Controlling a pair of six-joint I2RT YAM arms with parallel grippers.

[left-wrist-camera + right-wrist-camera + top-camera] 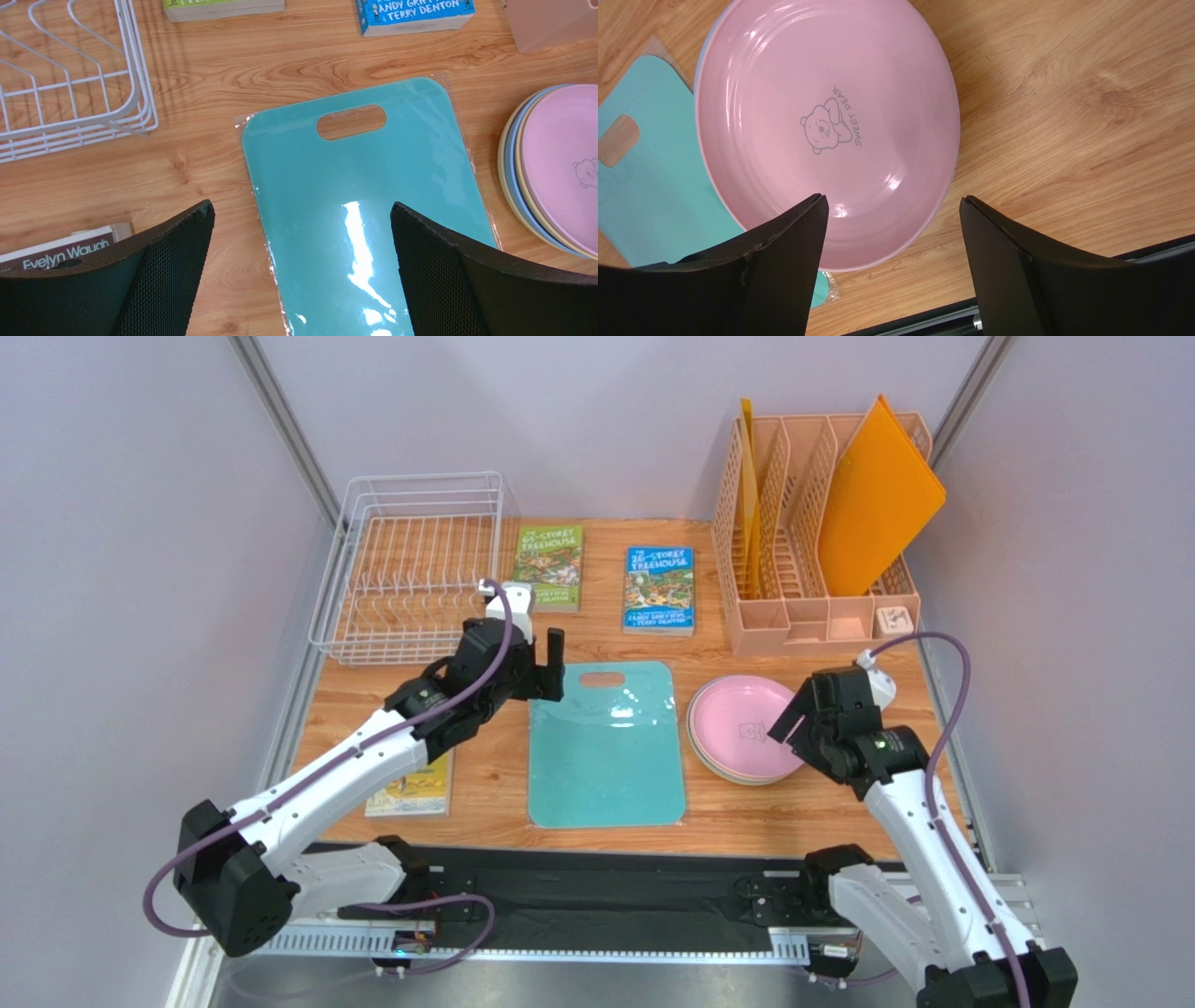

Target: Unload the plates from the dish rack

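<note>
The white wire dish rack (414,567) (67,84) stands at the back left with no plates in it. The plates (745,730) lie stacked on the table right of centre, the pink plate (822,122) (561,164) on top, with blue and pale yellow rims showing under it. My right gripper (891,203) hovers over the near edge of the pink plate, open, nothing between its fingers. My left gripper (302,210) hangs open over the far left corner of the teal cutting board (365,203), holding nothing.
The teal cutting board (606,745) lies mid-table. Two books (549,567) (659,590) lie behind it. A third book (414,787) is under the left arm. A peach file organizer (821,546) with an orange folder stands at the back right.
</note>
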